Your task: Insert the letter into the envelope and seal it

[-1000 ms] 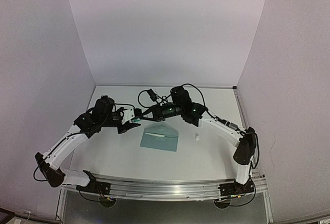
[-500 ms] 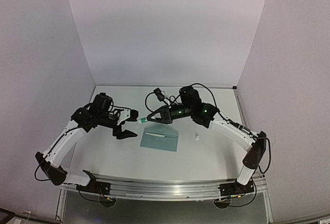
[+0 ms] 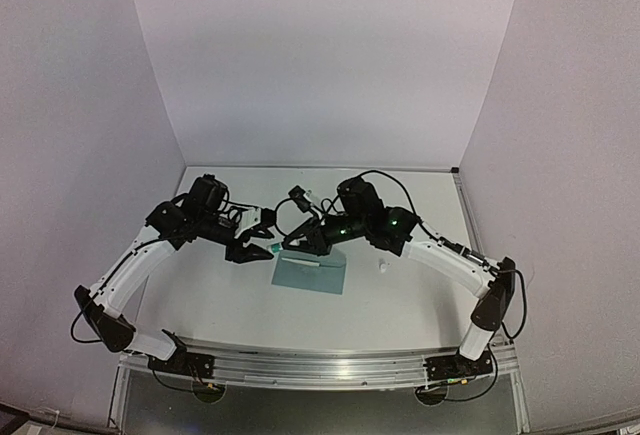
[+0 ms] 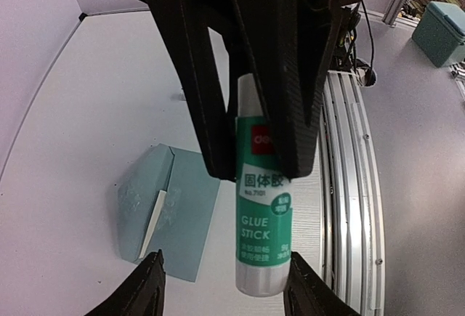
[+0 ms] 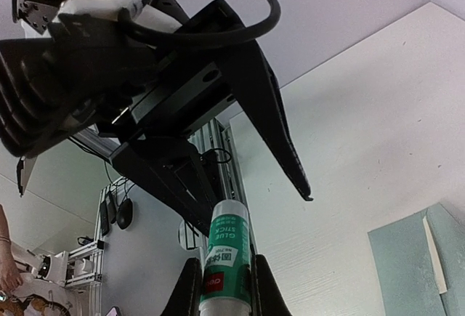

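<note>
The teal envelope (image 3: 311, 274) lies flat on the white table (image 3: 230, 295) between the arms, with a thin pale strip (image 4: 153, 221) along its flap fold. It also shows in the left wrist view (image 4: 182, 214) and the right wrist view (image 5: 407, 261). The letter is hidden. My right gripper (image 3: 292, 242) is shut on a green and white glue stick (image 5: 227, 247), held in the air left of the envelope. My left gripper (image 4: 230, 288) faces it, open, its fingertips (image 4: 152, 287) either side of the stick's white end (image 4: 261, 276) without touching.
A small white piece (image 3: 382, 267) lies on the table right of the envelope. Pale walls close the table at the back and both sides. A metal rail (image 3: 320, 365) runs along the near edge. Cables loop above the right wrist (image 3: 300, 195).
The left gripper let go and drew back left from the glue stick, then came in again with narrower jaws. The right gripper carried the stick slightly left and down.
</note>
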Tool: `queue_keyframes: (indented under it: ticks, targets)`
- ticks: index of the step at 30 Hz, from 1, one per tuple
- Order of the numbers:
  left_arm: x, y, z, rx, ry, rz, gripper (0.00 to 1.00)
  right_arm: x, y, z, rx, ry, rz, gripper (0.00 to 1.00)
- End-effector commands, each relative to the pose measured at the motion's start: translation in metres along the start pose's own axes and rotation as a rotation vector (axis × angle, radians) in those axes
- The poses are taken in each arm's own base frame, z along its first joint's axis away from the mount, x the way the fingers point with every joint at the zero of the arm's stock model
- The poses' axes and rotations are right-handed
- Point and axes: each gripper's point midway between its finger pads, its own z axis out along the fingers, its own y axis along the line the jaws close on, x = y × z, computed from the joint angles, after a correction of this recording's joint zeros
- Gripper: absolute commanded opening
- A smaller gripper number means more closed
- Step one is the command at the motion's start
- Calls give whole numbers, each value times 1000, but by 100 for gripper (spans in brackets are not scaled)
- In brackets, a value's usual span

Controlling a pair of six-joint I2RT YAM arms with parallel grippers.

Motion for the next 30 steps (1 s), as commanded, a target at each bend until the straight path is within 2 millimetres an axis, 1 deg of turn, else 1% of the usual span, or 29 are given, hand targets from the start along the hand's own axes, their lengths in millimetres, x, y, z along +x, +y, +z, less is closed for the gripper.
queue_keyframes:
  ticks: [1,4,6,10,13,18,24,28,29,30]
  targets:
    - [-14,-8,-6,33,-31,41,50,-16,5,-6,26,-39,-58,0]
    - [-15,-9,-5,42,-34,45,40,-18,5,-6,26,-41,-63,0]
    - [-17,-9,-6,46,-39,45,37,-19,5,-5,25,-42,-64,0]
    - [-19,-9,-4,43,-48,42,37,-19,3,-4,33,-40,-65,0]
    - [-20,-9,-4,43,-52,41,34,-18,2,-3,35,-37,-62,0]
    - [-21,-8,-5,41,-55,46,34,-17,-1,-2,42,-29,-59,0]
    - [-22,-9,-5,45,-60,51,30,-16,-2,1,41,-20,-55,0]
    - [-21,-8,-4,40,-57,49,19,-16,-2,2,41,-16,-53,0]
    - [-21,-8,-5,38,-57,50,14,-15,-3,2,41,-15,-51,0]
    - [-21,-7,-4,36,-56,50,7,-15,-3,3,42,-13,-48,0]
